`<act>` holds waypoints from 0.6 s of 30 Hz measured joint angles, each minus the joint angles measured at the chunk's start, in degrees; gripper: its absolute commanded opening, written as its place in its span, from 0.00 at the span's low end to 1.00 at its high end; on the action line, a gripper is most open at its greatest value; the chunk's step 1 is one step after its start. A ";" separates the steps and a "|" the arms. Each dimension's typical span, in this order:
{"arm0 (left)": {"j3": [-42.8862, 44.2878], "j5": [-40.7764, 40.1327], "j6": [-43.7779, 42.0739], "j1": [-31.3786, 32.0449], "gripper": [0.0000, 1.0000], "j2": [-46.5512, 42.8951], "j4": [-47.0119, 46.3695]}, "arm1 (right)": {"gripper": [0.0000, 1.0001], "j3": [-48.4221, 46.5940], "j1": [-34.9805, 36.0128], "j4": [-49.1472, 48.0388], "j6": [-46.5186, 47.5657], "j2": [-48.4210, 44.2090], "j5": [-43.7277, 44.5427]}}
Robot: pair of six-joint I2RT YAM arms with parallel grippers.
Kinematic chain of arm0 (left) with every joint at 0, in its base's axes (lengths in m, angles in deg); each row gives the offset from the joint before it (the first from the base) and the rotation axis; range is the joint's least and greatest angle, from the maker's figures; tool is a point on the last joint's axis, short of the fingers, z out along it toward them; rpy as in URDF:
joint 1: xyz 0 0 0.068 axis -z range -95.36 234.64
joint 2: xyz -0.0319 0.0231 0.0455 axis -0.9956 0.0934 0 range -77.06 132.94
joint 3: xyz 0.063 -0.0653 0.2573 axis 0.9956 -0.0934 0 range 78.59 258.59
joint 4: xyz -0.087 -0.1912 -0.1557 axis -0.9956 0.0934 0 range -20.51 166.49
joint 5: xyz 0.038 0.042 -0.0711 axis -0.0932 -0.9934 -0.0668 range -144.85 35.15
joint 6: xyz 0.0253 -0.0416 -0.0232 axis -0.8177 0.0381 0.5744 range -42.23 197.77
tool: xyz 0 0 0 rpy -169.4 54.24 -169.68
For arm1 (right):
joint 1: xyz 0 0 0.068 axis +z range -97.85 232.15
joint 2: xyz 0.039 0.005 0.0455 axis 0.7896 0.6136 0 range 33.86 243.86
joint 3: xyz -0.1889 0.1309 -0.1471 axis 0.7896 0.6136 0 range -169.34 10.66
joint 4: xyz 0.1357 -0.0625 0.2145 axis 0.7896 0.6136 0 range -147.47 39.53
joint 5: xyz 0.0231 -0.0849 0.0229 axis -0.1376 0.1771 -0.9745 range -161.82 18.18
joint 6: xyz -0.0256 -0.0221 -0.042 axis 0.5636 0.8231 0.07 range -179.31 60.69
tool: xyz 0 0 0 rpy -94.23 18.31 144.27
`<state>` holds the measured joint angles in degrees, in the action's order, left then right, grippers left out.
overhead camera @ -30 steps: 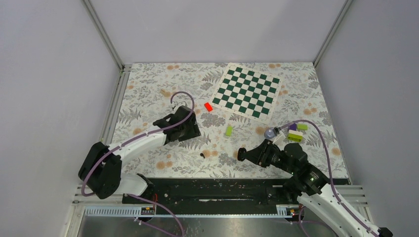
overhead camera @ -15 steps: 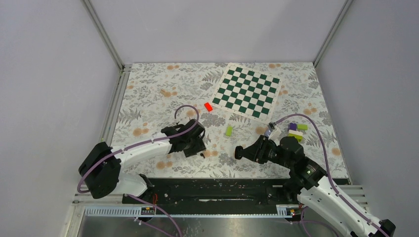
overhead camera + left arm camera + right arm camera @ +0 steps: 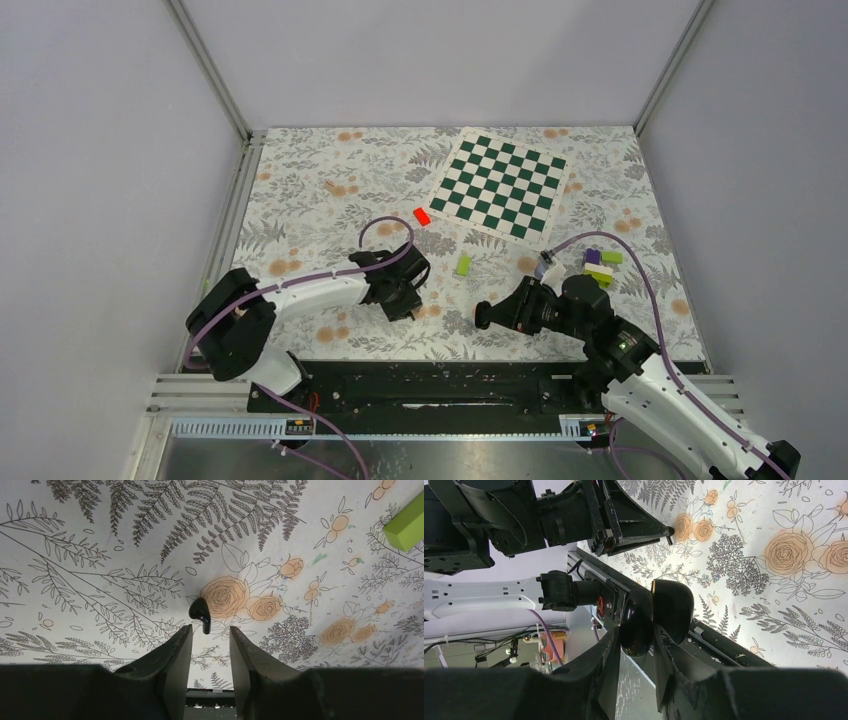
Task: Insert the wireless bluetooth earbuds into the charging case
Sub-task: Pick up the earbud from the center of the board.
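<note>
One earbud (image 3: pixel 200 614), a tiny glossy black nub with a short stem, lies on the floral mat. My left gripper (image 3: pixel 210 629) hovers right over it, open, with the stem's end level with the fingertips and touching neither. From above, the left gripper (image 3: pixel 407 300) covers the earbud. My right gripper (image 3: pixel 636 632) is shut on the charging case (image 3: pixel 638 625), a glossy black pebble whose hinged lid (image 3: pixel 674 611) stands open. In the top view the right gripper (image 3: pixel 490 315) holds the case (image 3: pixel 483 317) above the mat's near edge, right of the left gripper. The case's inner face is hidden.
A lime-green block (image 3: pixel 463 265) lies just beyond the two grippers, also in the left wrist view's corner (image 3: pixel 406 525). A red block (image 3: pixel 422 216) sits further back beside the chessboard (image 3: pixel 500 185). Purple and green blocks (image 3: pixel 600 268) cluster at the right. The black base rail (image 3: pixel 430 385) runs along the front.
My left arm has swung from the mat's middle left toward the near centre, onto the earbud, and its jaws have narrowed. The right arm has hardly moved with the case.
</note>
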<state>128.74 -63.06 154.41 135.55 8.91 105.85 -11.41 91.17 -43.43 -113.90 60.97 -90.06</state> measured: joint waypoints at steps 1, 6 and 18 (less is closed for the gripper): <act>0.00 -0.02 0.37 0.00 0.33 0.07 0.22 | 0.00 -0.07 0.00 0.24 -0.09 0.00 -0.11; -0.02 -0.37 1.68 0.00 0.31 0.09 0.72 | 0.00 -0.22 0.00 0.57 -0.17 0.00 -0.59; 0.00 -1.36 1.90 -0.02 0.21 2.25 1.11 | 0.00 -0.22 0.00 0.61 -0.31 -0.42 -0.96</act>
<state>128.74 -64.41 156.31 135.53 11.16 106.96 -11.63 91.17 -42.82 -114.21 60.55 -91.02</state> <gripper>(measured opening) 0.250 0.338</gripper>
